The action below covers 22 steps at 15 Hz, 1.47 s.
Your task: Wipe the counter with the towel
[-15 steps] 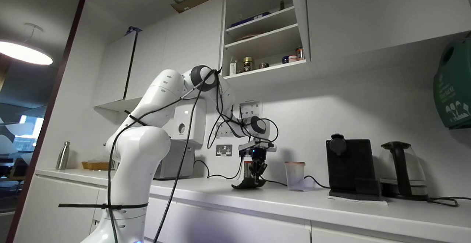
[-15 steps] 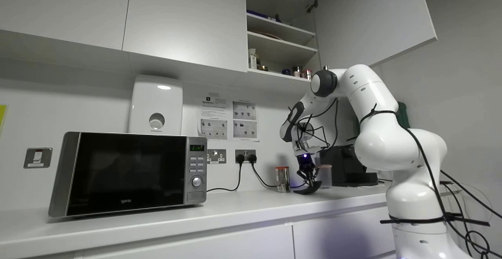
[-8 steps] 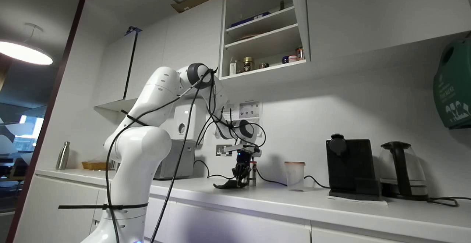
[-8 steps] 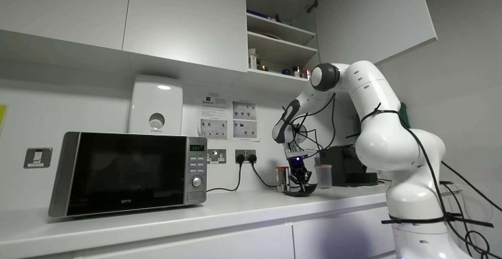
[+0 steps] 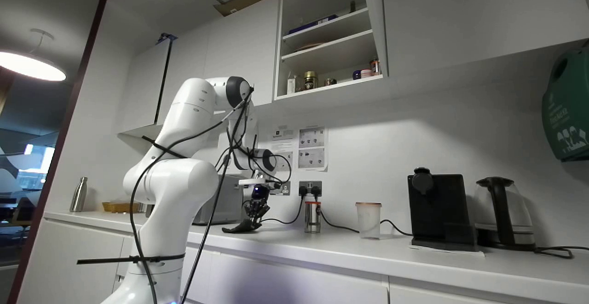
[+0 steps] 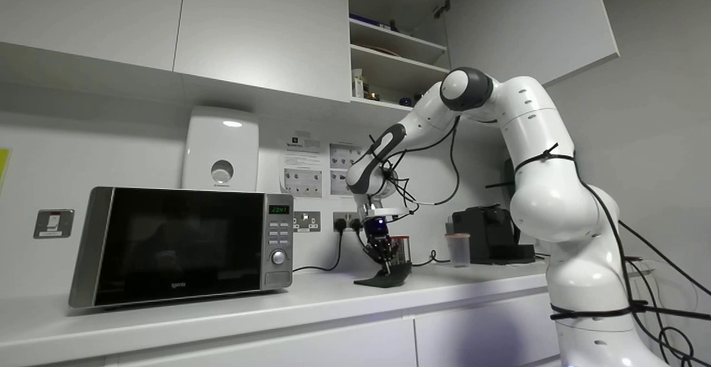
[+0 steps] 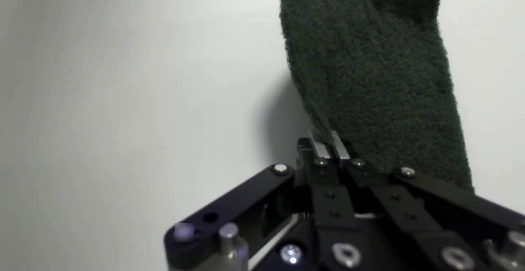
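White arm, dark-grey bands, black cables; black tool, silver screws.

Light greyish, dim. In an exterior view, past the left end of the counter, a lamp burns out white. Above the back edge, wall shaded under the cupboards; glare spot on the dispenser. Below the front edge, violet-tinged shadow on the drawers in both exterior views. Wrist view: towel crisp, counter washed pale, soft shadow beside the gripper.
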### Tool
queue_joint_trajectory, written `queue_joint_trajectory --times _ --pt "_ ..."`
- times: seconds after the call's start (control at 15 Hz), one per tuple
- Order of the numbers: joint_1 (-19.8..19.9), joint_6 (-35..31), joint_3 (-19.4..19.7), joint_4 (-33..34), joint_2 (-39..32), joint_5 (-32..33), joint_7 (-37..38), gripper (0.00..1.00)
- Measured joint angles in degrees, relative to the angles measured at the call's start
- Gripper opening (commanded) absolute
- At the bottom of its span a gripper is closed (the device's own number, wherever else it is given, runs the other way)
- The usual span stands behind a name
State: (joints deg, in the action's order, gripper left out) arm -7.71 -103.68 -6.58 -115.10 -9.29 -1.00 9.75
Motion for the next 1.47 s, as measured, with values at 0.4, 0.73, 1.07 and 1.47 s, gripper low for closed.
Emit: queue_joint_trajectory --times 0.4,0.73,1.07,1.47 --pt "-3.95 0.42 -3.07 4.52 -0.65 0.22 -0.04 0.01" --pt "-3.15 7.46 -2.76 8.01 -1.15 -3.34 -3.89 0.01" --pt "0.20 15.90 -1.82 8.37 -0.45 -15.05 -13.37 0.01" --pt "4.76 21.78 0.76 5.94 -0.51 -27.72 -24.02 0.01"
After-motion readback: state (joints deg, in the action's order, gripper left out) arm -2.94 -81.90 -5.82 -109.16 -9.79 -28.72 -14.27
